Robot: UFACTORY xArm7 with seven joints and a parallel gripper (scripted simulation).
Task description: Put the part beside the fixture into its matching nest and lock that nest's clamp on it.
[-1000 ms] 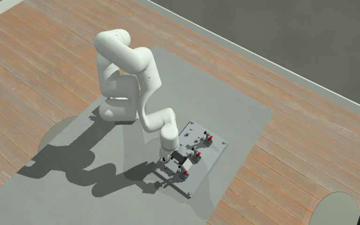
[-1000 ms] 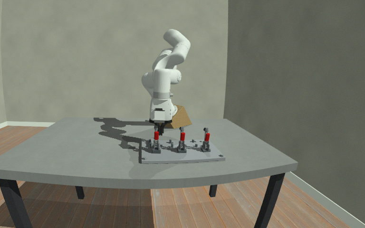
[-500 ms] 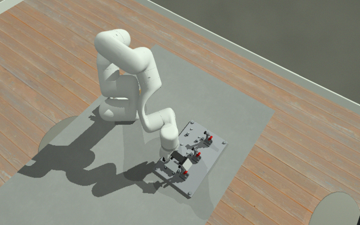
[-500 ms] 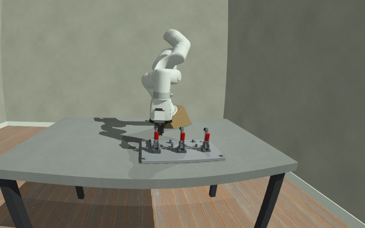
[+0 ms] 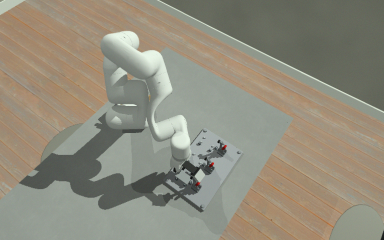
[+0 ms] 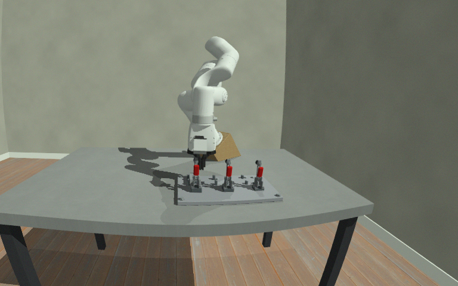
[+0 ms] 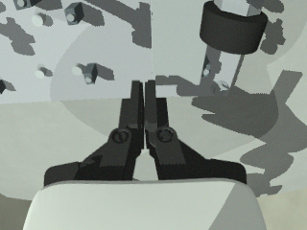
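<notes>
The grey fixture plate (image 5: 215, 187) (image 6: 224, 198) (image 7: 109, 45) carries three clamps with red handles. All three handles stand upright: the near one (image 5: 197, 184) (image 6: 195, 170), the middle one (image 5: 211, 164) (image 6: 228, 171) and the far one (image 5: 223, 147) (image 6: 259, 171). A pale rectangular block (image 7: 176, 38), apparently the part, lies on the plate beside the near clamp. I cannot tell whether it sits flat against its blocks. My gripper (image 5: 187, 173) (image 6: 201, 165) (image 7: 144, 95) is shut and empty. It points down a little above the plate, its tips at the block's near edge. The clamp's dark round cap (image 7: 233, 26) is right of the block.
Small rest pads and blocks (image 7: 90, 72) stud the plate around the gripper. A tan wedge (image 6: 228, 148) stands behind the arm. The arm's base (image 5: 125, 118) is at the table's back, and the plate lies near the table's front edge (image 6: 189, 226).
</notes>
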